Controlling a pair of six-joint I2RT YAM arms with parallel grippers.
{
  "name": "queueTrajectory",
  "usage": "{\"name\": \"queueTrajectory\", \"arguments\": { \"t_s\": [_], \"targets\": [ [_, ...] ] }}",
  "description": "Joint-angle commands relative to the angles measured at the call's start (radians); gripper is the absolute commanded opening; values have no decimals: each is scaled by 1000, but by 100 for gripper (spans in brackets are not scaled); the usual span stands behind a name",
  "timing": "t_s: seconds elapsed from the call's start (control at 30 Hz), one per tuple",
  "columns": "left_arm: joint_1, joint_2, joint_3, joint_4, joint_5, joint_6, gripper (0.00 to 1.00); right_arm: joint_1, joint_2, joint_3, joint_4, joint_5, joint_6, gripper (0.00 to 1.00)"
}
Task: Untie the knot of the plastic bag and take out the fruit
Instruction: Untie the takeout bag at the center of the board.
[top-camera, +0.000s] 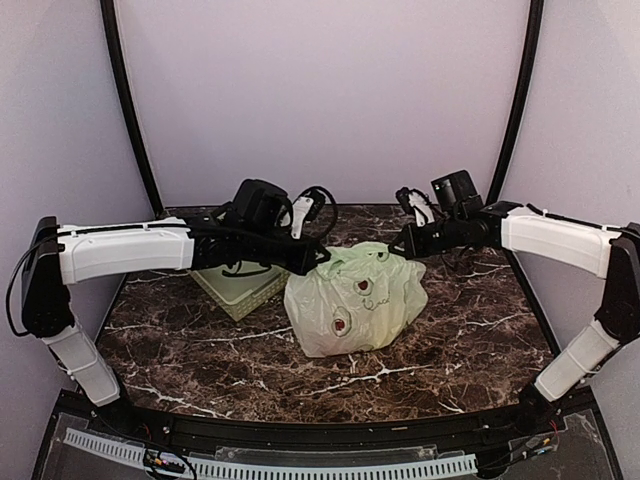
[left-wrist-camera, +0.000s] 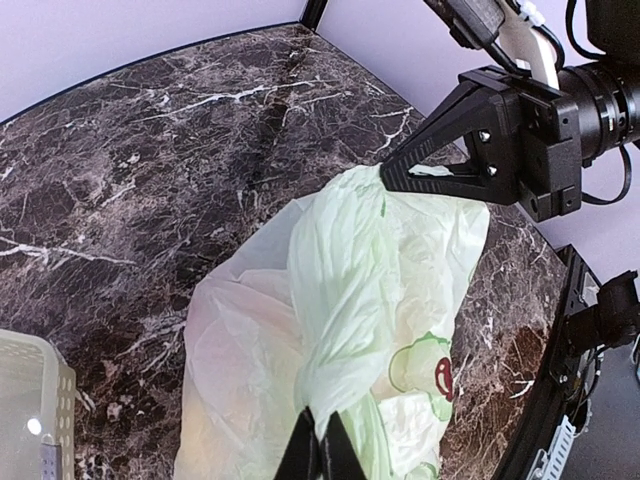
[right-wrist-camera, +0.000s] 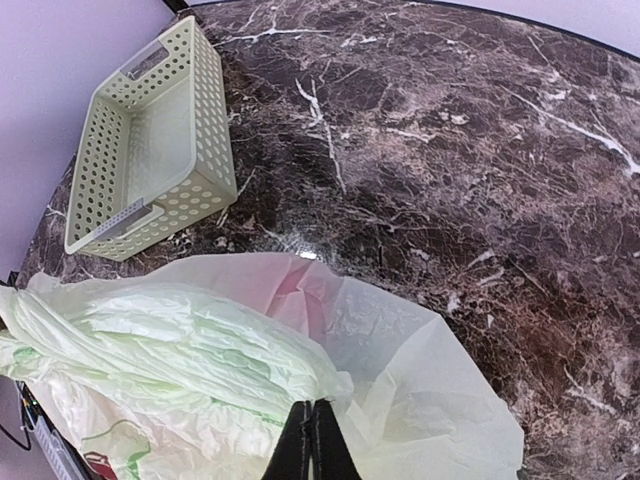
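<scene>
One plastic bag (top-camera: 355, 305) on tabletop (top-camera: 200, 350); left gripper (top-camera: 322, 258) clenched on its film at 10 o'clock; right gripper (top-camera: 402, 243) likewise at 1 o'clock.

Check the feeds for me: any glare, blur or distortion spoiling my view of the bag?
Top external: even, soft light, no glare on the thin translucent pale green plastic bag. Left wrist: sharp on the bag folds and the right pincer; the edge of the dark marble table looks bowed by the wide lens. Right wrist: sharp, one small glare spot on the marble beside the bag.
</scene>
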Motion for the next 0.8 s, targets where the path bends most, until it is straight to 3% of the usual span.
{"name": "queueTrajectory", "arguments": {
  "t_s": [0.0,0.23,0.43,0.67,0.77],
  "targets": [
    [27,-65,-77,35,23,-40,1,-18,-27,-48,7,63,33,0],
    [68,-99,-182,108,55,-109,1,-33,-37,-102,16,56,68,0],
    [69,-89,-167,147,135,-92,1,-32,-90,-79,53,-107,-2,0],
    [69,-81,-150,151,181,-73,1,-23,-118,2,3,-205,-108,40],
    [69,-80,-147,149,187,-72,1,-19,-83,61,-46,-200,-148,51]
  ]
}}
